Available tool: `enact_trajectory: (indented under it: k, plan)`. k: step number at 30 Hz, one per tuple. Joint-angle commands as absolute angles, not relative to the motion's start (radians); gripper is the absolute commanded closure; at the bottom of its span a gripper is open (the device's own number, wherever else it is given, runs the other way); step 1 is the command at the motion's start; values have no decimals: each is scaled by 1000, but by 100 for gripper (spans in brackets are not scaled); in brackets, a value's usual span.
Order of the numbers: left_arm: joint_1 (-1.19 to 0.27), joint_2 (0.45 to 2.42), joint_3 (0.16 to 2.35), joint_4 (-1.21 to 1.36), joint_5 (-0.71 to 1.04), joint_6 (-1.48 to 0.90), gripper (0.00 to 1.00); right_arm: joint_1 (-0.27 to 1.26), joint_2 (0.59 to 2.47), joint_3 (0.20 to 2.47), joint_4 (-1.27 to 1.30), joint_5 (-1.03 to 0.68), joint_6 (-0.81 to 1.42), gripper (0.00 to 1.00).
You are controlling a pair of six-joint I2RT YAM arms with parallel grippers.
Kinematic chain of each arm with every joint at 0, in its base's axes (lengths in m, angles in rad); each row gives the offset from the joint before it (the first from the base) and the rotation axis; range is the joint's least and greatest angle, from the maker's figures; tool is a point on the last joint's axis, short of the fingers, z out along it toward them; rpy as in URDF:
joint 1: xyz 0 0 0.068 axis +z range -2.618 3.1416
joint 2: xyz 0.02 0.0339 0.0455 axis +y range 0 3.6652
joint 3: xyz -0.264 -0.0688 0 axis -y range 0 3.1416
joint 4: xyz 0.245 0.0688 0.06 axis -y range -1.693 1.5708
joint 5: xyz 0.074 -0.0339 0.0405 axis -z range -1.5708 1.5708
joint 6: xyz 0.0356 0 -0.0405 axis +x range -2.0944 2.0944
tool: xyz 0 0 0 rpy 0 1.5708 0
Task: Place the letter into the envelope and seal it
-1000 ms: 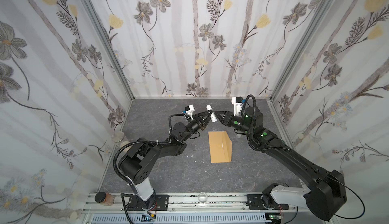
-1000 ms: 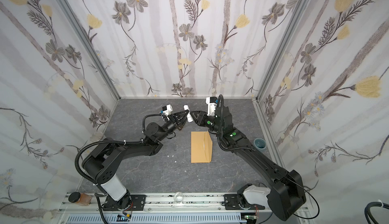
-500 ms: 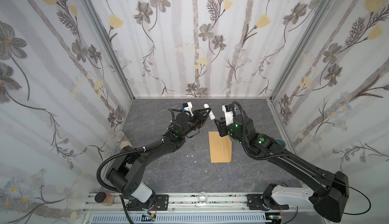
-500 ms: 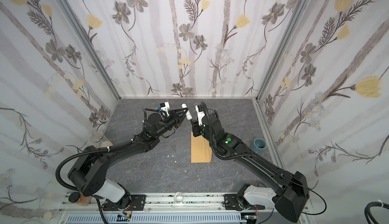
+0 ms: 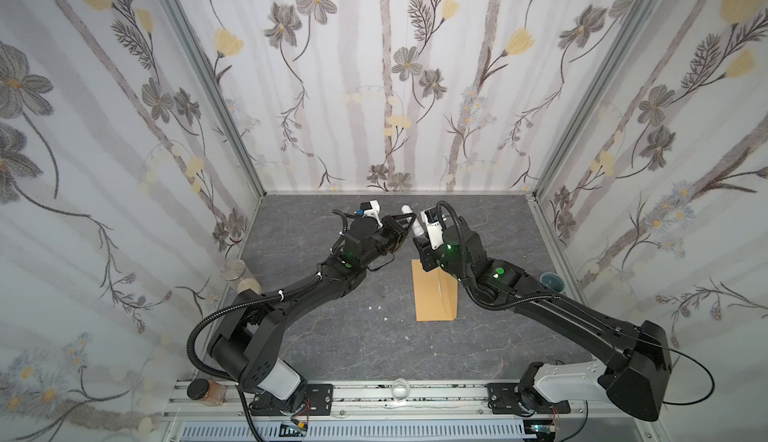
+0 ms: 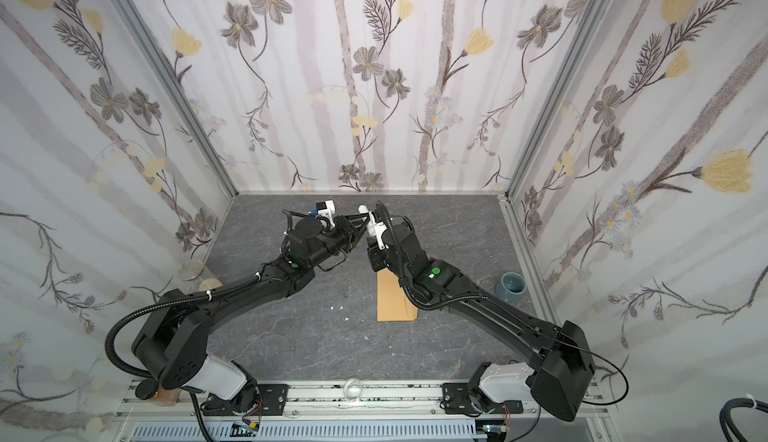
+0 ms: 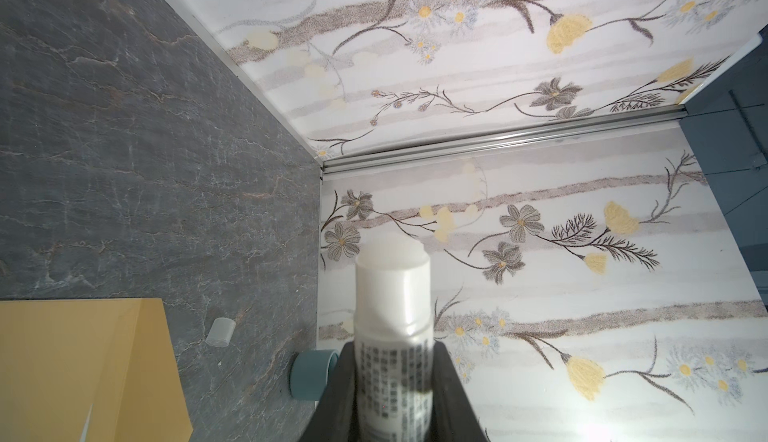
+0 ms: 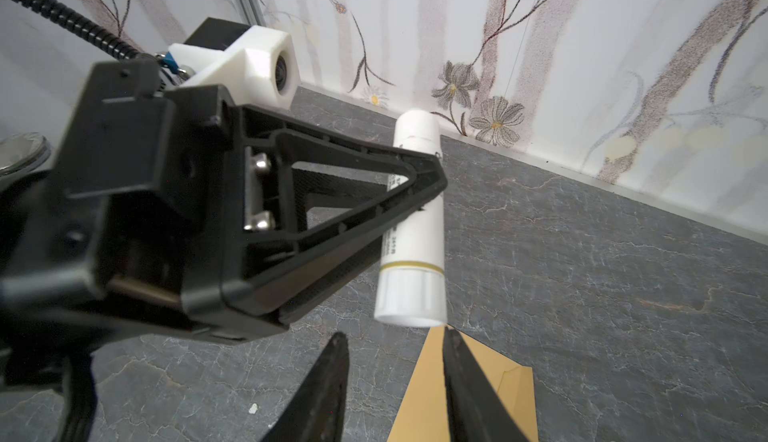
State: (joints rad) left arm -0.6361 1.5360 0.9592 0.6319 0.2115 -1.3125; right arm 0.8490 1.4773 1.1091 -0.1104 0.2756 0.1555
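The tan envelope [image 5: 432, 294] [image 6: 392, 301] lies flat mid-table, with its flap folded along its right long edge. The letter is out of view. My left gripper [image 5: 405, 223] [image 7: 392, 361] is shut on a white glue stick [image 5: 410, 220] [image 8: 415, 220] and holds it in the air behind the envelope. The stick's open end [image 7: 392, 253] points at the back wall. My right gripper [image 8: 394, 334] is open and empty, its fingertips just short of the stick's ribbed base. The envelope [image 8: 515, 398] [image 7: 83, 369] lies below the fingertips.
A small translucent cap [image 7: 220, 331] lies on the grey table beside a blue cup [image 5: 550, 281] [image 6: 512, 288] near the right wall. Glass jars [image 5: 235, 271] stand against the left wall. White crumbs [image 5: 376, 307] lie left of the envelope. Walls close three sides.
The right arm has pulled away from the stick's tip and turned, so its open fingers now sit at the stick's base. The left gripper has turned the stick.
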Motion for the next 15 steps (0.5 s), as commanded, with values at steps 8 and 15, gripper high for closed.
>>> enact_trajectory:
  k: [8, 15]
  plan:
    - [-636, 1520, 971, 644, 220, -1299, 100, 849, 1515, 1138, -38, 321, 127, 67]
    - [-637, 1516, 968, 645, 226, -1308, 100, 848, 1541, 1161, -39, 328, 109, 66]
